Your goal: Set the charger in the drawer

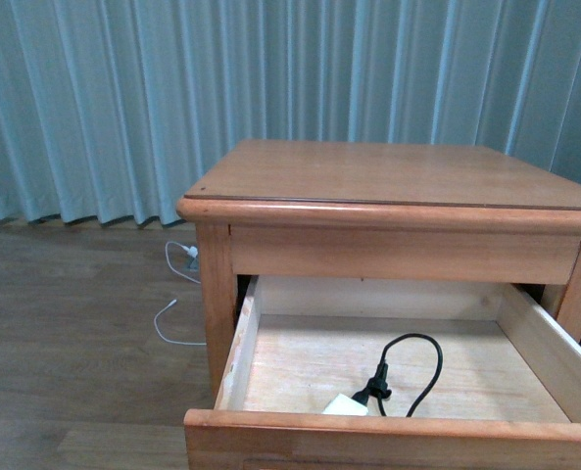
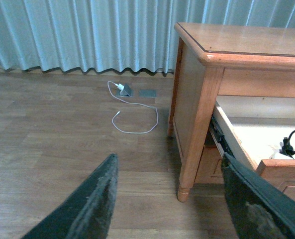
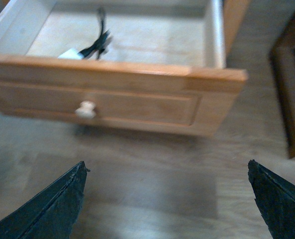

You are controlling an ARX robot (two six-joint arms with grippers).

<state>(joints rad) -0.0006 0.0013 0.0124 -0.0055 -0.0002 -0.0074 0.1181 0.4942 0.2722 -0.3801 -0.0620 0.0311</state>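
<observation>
The drawer (image 1: 525,338) of the nightstand (image 1: 388,176) is pulled out, its pale wood interior showing. Inside it, near the front wall, lies the white charger (image 1: 346,404) with its black looped cable (image 1: 417,367). The right wrist view shows the drawer front (image 3: 137,104) with its round pale knob (image 3: 86,109) and the charger (image 3: 70,53) behind it. My right gripper (image 3: 167,172) hangs open over the floor in front of the drawer. My left gripper (image 2: 169,164) is open beside the nightstand's front leg (image 2: 194,144), holding nothing. Neither arm appears in the front view.
A thin white cable (image 2: 132,119) with a white plug (image 2: 121,87) lies on the wood floor left of the nightstand, by a floor socket plate (image 2: 147,93). Pale blue-grey curtains (image 1: 172,88) hang behind. A dark wooden piece of furniture (image 3: 291,84) stands to one side of the drawer.
</observation>
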